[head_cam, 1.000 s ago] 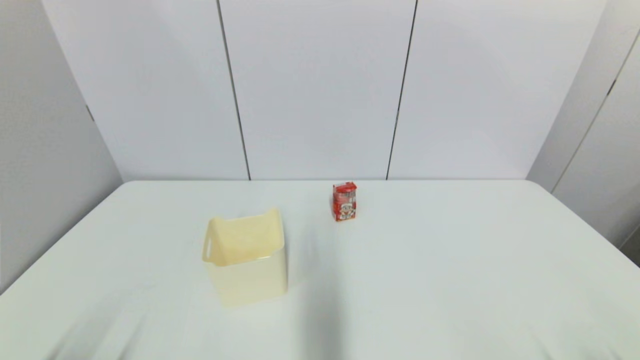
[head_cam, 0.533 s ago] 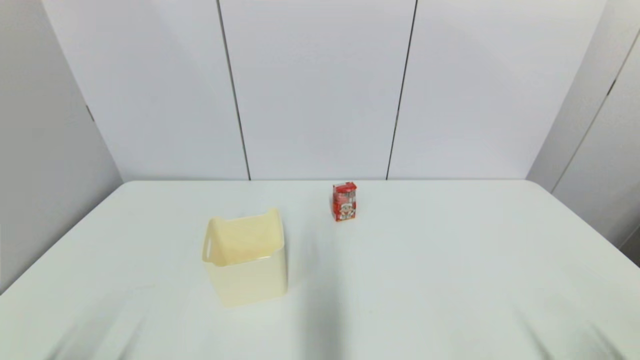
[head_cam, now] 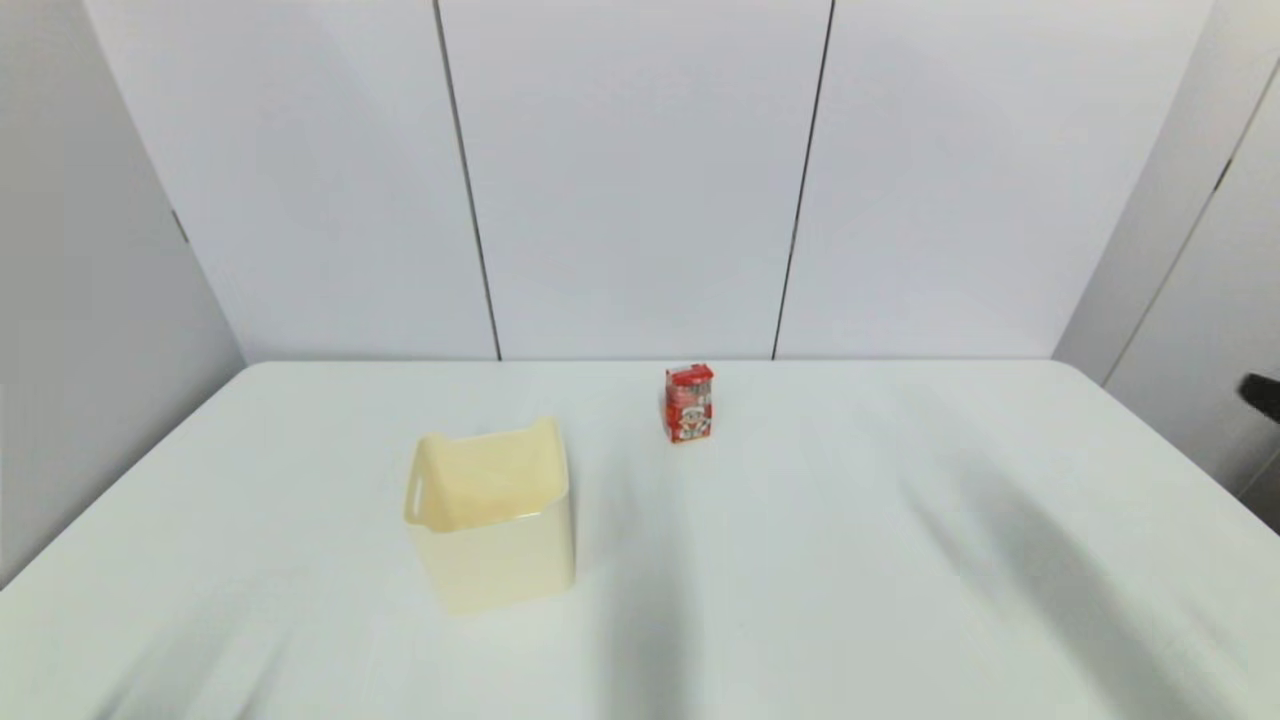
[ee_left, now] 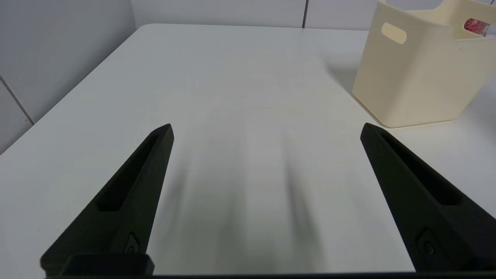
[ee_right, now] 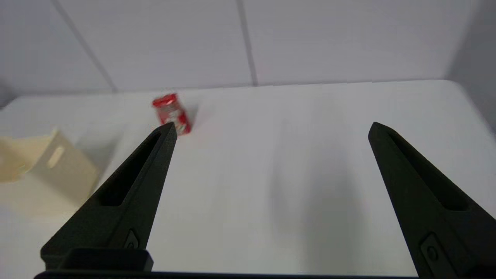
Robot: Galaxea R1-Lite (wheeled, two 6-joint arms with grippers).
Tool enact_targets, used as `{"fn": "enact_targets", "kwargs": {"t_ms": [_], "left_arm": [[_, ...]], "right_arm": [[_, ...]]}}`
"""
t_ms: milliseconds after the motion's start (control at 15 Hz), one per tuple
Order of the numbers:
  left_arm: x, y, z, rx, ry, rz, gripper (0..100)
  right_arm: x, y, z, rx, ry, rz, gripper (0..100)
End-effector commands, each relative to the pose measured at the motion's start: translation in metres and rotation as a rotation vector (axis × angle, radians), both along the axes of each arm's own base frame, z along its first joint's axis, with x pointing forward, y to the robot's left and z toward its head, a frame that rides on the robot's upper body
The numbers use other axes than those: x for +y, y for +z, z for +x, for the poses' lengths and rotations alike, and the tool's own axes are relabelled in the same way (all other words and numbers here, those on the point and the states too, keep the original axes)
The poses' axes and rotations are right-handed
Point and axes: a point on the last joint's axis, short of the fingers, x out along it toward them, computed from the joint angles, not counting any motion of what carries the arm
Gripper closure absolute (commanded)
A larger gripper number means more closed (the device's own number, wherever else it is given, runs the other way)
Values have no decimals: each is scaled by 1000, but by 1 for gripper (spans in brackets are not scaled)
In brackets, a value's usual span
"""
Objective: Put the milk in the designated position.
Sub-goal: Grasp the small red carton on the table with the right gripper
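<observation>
The milk (head_cam: 689, 403), a small red carton with cartoon print, stands upright near the table's far edge, right of centre. In the right wrist view the milk (ee_right: 170, 112) sits well ahead of my right gripper (ee_right: 272, 124), which is open, empty and raised above the table. A black part of my right arm (head_cam: 1262, 396) shows at the head view's right edge. My left gripper (ee_left: 267, 126) is open and empty, low over the table's near left. From there only a bit of the milk (ee_left: 476, 26) shows through the bin's handle cutout. No mark shows for the designated position.
A cream plastic bin (head_cam: 490, 510) with handle cutouts stands left of centre, nearer to me than the milk; it shows as the bin (ee_left: 422, 69) and the bin (ee_right: 42, 170) in the wrist views. Grey wall panels rise behind the white table (head_cam: 900, 560).
A black part of my right arm has come into the head view at the right edge, and its shadow now lies across the table's right side. Milk and bin have not moved.
</observation>
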Motion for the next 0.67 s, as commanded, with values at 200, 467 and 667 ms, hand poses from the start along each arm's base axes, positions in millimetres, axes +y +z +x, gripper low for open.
{"fn": "enact_targets", "kwargs": {"t_ms": [200, 467, 667], "left_arm": [[0, 0, 0, 1, 0, 0, 0], [0, 0, 0, 1, 0, 0, 0], [0, 0, 0, 1, 0, 0, 0]], "right_arm": [[75, -29, 159, 294, 526, -187, 0], [128, -76, 201, 349, 799, -305, 0], [160, -100, 238, 372, 837, -317, 0]]}}
